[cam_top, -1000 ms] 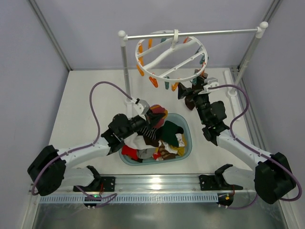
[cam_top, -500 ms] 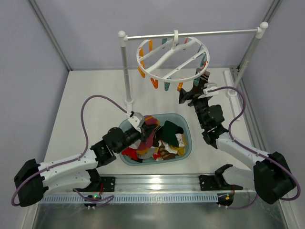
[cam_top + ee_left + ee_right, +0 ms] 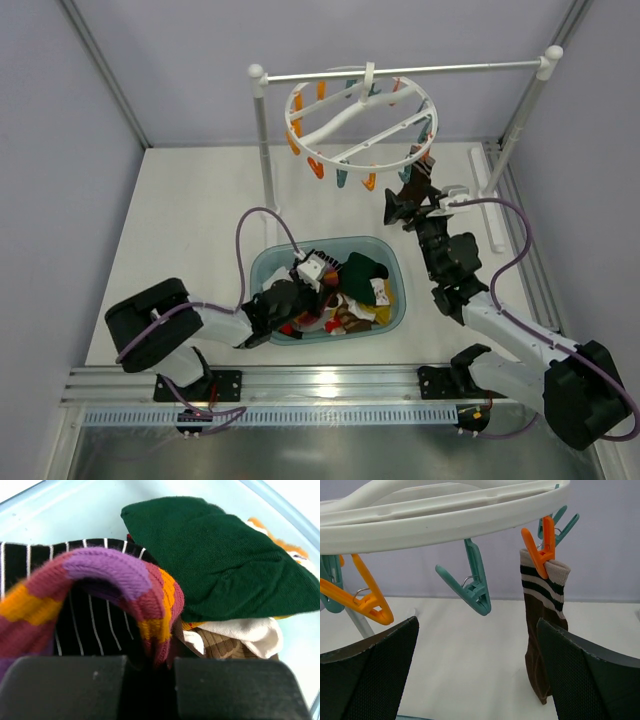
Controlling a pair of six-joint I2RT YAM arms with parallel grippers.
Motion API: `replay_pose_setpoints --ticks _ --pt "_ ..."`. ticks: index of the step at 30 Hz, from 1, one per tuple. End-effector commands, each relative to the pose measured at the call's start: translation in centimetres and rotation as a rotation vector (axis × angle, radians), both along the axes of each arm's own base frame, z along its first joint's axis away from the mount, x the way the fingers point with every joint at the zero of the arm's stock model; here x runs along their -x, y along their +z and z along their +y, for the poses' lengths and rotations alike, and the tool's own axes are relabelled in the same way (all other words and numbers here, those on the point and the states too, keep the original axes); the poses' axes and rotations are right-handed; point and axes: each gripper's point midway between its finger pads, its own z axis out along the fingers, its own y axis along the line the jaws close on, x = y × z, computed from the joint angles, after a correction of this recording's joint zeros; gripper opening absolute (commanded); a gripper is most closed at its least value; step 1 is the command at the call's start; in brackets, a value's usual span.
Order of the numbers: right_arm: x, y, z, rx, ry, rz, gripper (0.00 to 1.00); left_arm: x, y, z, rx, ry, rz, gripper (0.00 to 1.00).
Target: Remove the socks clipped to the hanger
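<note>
Brown striped sock (image 3: 542, 630) hangs vertically from an orange clip (image 3: 540, 545) on the hanger (image 3: 445, 510). The right gripper (image 3: 477, 680), the nearer one, gapes wide just below, sock toward its right finger (image 3: 590, 680).

no text, label or number can be read anywhere

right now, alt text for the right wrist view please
A brown sock with a striped cuff hangs from an orange clip on the white hanger, beside one finger of the open gripper below. An empty teal clip hangs next along the rim.
</note>
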Motion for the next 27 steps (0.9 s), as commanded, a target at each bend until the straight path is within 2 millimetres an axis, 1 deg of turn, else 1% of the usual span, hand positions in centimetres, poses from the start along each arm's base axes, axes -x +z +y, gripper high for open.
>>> replay_pose_setpoints --ticks 1,4,5,6,7,8,9,10,11,12,13,14,15,16,17,19,20,23,25,26,27 --pt "0.5 1.6 -1.2 -0.042 -0.037 -0.050 1.00 -0.4 1.1 -1.9 0.142 -0.006 -0.035 0.00" --pt "0.8 1.7 -1.7 -0.042 -0.054 -0.056 1.00 -0.6 0.6 -2.6 0.151 -0.014 -0.033 0.00" --pt "0.9 1.5 -1.9 -0.039 -0.059 -0.053 1.00 -0.9 0.9 -3.1 0.153 -0.013 -0.035 0.00" --pt "0.9 1.5 -1.9 -0.038 -0.061 -0.053 1.00 -0.9 0.4 -3.1 0.126 -0.009 -0.026 0.00" --pt "1.1 1.6 -2.1 -0.041 -0.066 -0.056 1.00 -1.1 0.4 -3.1 0.120 -0.004 -0.029 0.00" --pt "1.2 1.6 -2.2 -0.041 -0.066 -0.058 1.00 -0.9 0.6 -3.3 0.117 -0.007 -0.034 0.12" --pt "1.2 1.6 -2.4 -0.043 -0.072 -0.060 1.00 -1.0 0.7 -3.2 0.115 0.004 -0.042 0.20" --pt "1.4 1.6 -2.4 -0.045 -0.070 -0.061 1.00 -1.0 1.3 -3.1 0.126 0.005 -0.056 0.27" --pt "1.5 1.6 -2.6 -0.047 -0.073 -0.064 1.00 -0.8 1.6 -3.1 0.132 0.006 -0.063 0.44" --pt "1.5 1.6 -2.7 -0.048 -0.076 -0.065 1.00 -0.7 1.7 -2.8 0.129 0.011 -0.067 0.53" --pt "1.7 1.7 -2.8 -0.050 -0.078 -0.069 1.00 -0.6 1.7 -2.6 0.123 0.018 -0.068 0.60" --pt "1.7 1.7 -2.9 -0.052 -0.081 -0.067 1.00 -0.4 2.8 -2.5 0.139 0.019 -0.083 0.70" --pt "1.8 1.7 -3.1 -0.053 -0.086 -0.070 1.00 -0.5 3.1 -2.3 0.136 0.025 -0.087 0.74" --pt "1.8 1.6 -3.2 -0.053 -0.091 -0.068 1.00 -0.6 3.4 -2.1 0.130 0.039 -0.095 0.81" --pt "1.9 1.6 -3.4 -0.049 -0.097 -0.069 1.00 -0.4 4.0 -1.9 0.124 0.038 -0.105 0.96" --pt "2.0 1.5 -3.8 -0.045 -0.114 -0.069 1.00 -0.3 4.9 -1.6 0.120 0.050 -0.121 1.00" --pt "2.1 1.6 -4.1 -0.043 -0.125 -0.072 1.00 -0.3 5.8 -1.2 0.119 0.065 -0.134 1.00" --pt "2.0 1.2 -5.4 -0.046 -0.169 -0.068 1.00 -0.5 7.3 -0.4 0.105 0.098 -0.167 1.00" --pt "1.9 1.0 -6.0 -0.058 -0.180 -0.065 1.00 -0.4 8.8 0.4 0.107 0.114 -0.184 0.99" --pt "1.7 0.8 -6.9 -0.062 -0.200 -0.059 1.00 -0.8 9.5 0.9 0.110 0.147 -0.195 1.00" --pt "1.6 0.8 -6.9 -0.080 -0.185 -0.059 1.00 -0.8 10.2 1.5 0.113 0.162 -0.203 1.00"
